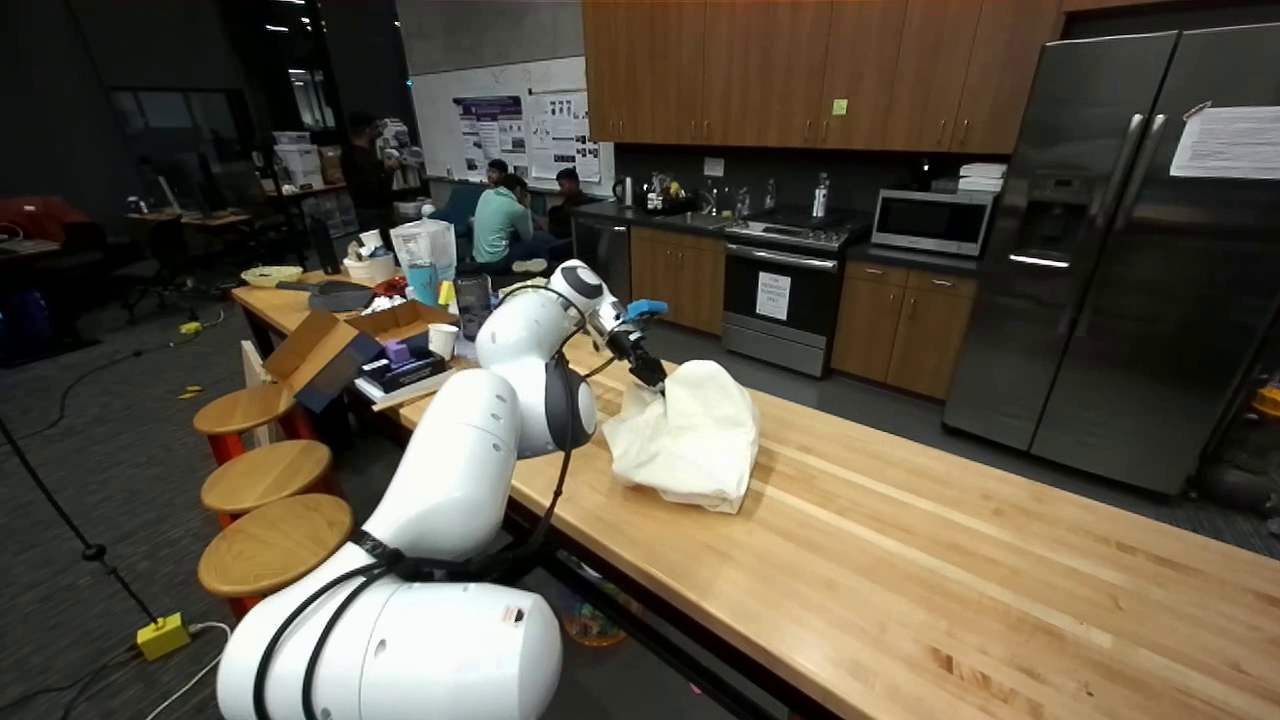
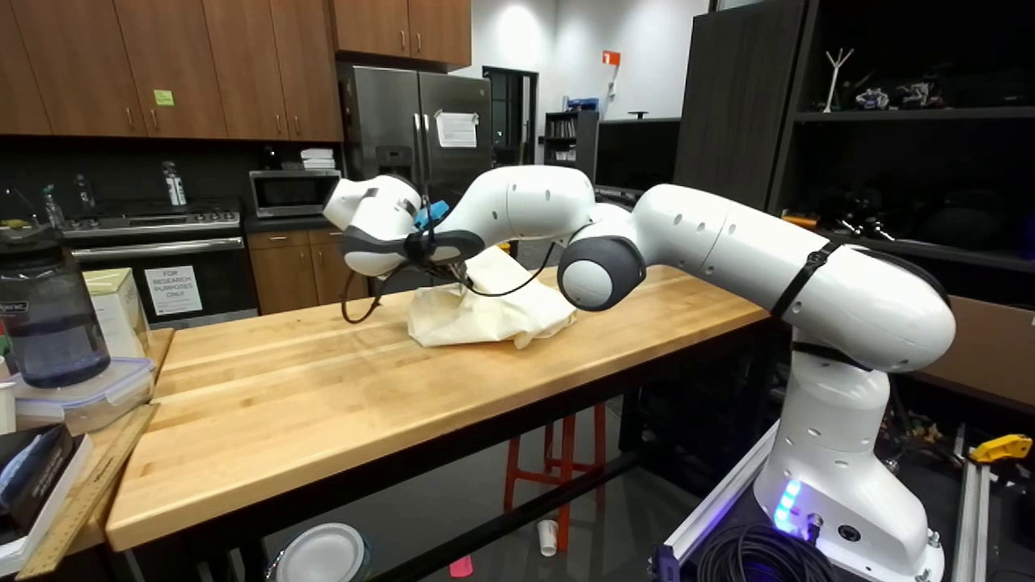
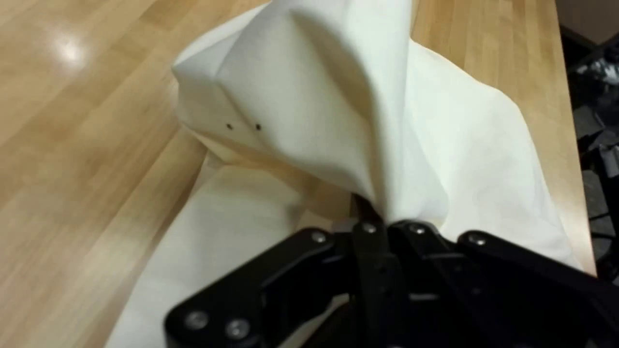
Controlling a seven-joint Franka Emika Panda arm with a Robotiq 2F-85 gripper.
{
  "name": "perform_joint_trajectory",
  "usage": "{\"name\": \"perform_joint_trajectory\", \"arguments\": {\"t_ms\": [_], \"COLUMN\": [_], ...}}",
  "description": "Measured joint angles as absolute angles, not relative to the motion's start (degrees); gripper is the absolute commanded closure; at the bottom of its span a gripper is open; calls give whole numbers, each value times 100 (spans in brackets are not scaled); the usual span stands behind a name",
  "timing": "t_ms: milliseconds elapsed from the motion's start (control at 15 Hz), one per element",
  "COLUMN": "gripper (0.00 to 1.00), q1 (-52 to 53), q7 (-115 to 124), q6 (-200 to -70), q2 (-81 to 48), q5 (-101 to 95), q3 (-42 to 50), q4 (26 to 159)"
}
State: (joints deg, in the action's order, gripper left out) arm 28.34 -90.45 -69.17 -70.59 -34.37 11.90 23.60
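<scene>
Black jaws clench a fold of cream cloth (image 1: 705, 445), its stiffness probably propping the peak beside them; the rest lies crumpled on the wooden tabletop (image 1: 960, 560), which likely bears its weight.

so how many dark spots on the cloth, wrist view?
2: left spot and right spot, side by side near the left edge of the cloth. More may be hidden.

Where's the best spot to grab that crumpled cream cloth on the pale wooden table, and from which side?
Probably the raised fold of the crumpled cream cloth, pinched from above: it stands up as a ridge, while the lower edges spread over the pale wooden table. The black claw appears shut on that fold.
</scene>
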Motion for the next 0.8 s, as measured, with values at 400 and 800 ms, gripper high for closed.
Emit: {"name": "perform_joint_trajectory", "arguments": {"t_ms": [400, 800], "gripper": [99, 99], "q1": [4070, 4385], "q7": [-9991, -9928], "q6": [-7108, -8046], "q2": [-7077, -6740], "q5": [-4460, -5046], "q3": [1318, 1513], "q4": [2099, 2105]}}
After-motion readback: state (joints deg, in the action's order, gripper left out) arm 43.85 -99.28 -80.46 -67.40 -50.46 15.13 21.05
